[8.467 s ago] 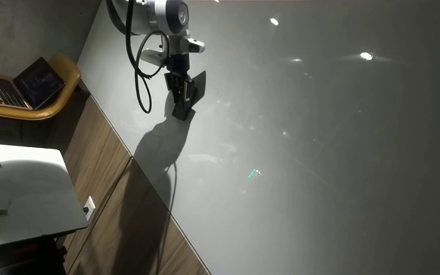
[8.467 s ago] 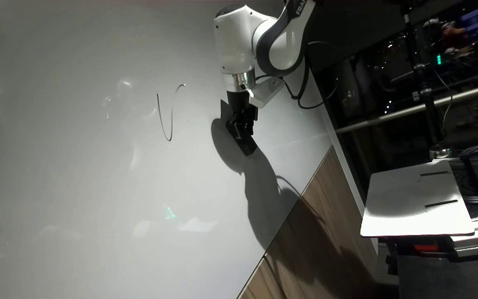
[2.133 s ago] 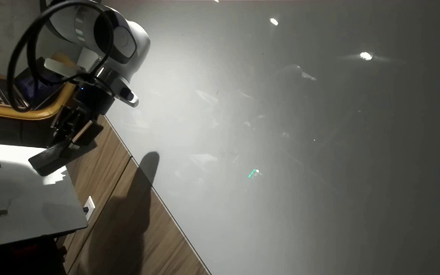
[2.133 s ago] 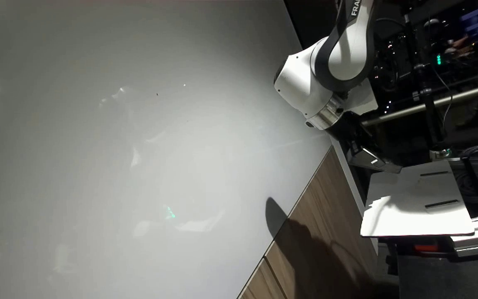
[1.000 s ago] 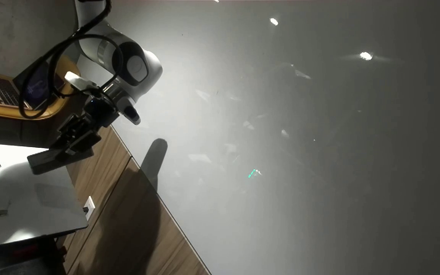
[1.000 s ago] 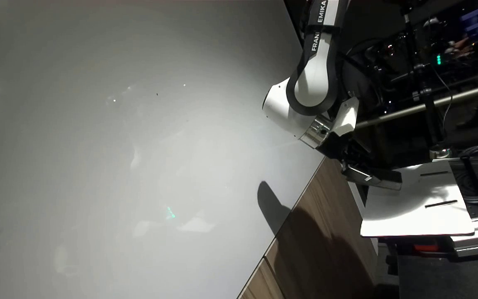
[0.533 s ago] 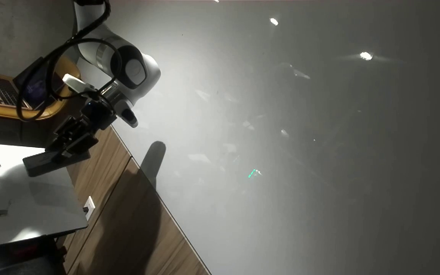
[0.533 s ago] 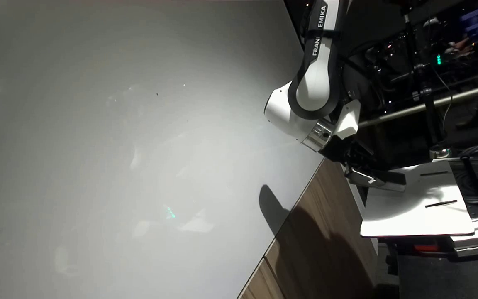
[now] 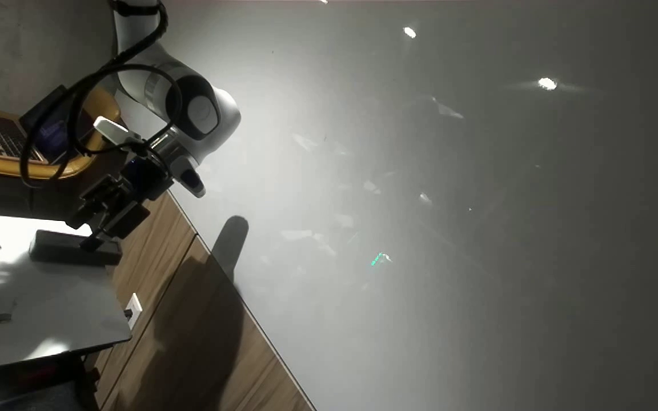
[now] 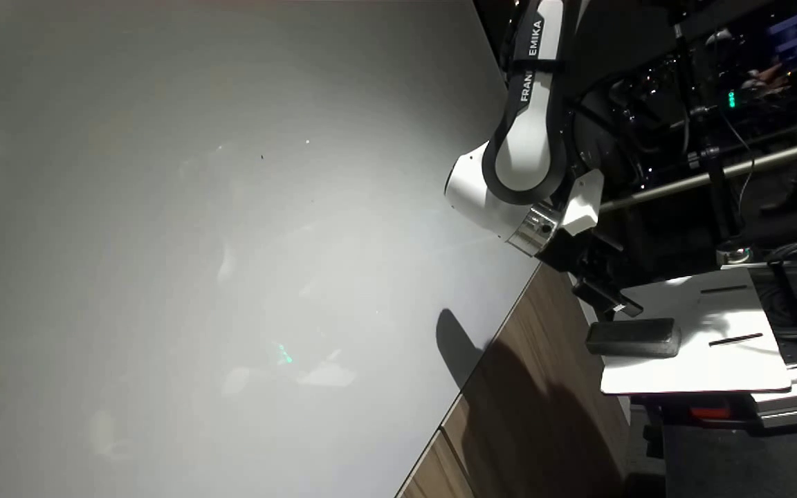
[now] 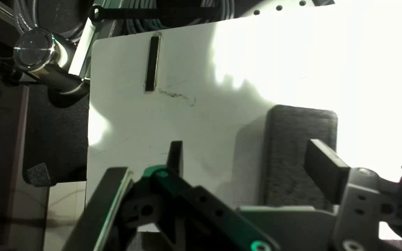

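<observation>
dark block (image 11: 286,153) partly hidden behind one finger (image 11: 326,170) in the wrist view; jaws spread wide, empty

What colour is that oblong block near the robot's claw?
Dark grey. The block shows best in the wrist view, its top lightly streaked.

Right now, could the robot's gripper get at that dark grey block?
Probably yes: the gripper stands open close to the dark grey block, with nothing visible between them. In the wrist view, though, one finger overlaps the block, so the gripper may need to shift sideways first.
</observation>
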Robot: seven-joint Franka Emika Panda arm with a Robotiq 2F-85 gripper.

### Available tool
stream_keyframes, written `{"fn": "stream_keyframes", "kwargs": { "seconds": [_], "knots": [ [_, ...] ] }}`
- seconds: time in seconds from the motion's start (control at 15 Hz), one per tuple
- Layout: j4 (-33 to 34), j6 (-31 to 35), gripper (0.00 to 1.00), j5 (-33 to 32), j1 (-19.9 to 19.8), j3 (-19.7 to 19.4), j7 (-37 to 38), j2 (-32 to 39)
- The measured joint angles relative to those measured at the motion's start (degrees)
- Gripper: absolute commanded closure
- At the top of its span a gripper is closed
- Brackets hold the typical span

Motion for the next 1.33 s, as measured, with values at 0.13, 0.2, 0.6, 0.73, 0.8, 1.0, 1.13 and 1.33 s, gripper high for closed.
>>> {"fn": "stream_keyframes", "kwargs": {
  "seconds": [0.13, 0.2, 0.6, 0.73, 0.8, 1.0, 1.13, 1.33],
  "knots": [
    [0.11, 0.00, 0.00, 0.00, 0.00, -0.18, 0.00, 0.21],
    [0.16, 0.00, 0.00, 0.00, 0.00, -0.23, 0.00, 0.24],
    [0.70, 0.71, 0.00, 2.67, 0.16, -0.28, -0.93, -0.11],
    [0.40, 4.09, 0.00, 3.33, 0.63, 0.06, -1.21, -2.05],
    [-0.07, 6.00, 0.00, 3.32, 1.08, 0.23, -1.19, -3.68],
    [-3.20, 11.30, 0.00, 2.73, 2.50, 0.97, -1.06, -10.23],
    [-6.37, 15.58, 0.00, 0.87, 2.97, 1.54, -0.45, -14.35],
    [-12.32, 22.10, 0.00, -1.48, 2.95, 2.23, 0.30, -18.69]
  ]
}}
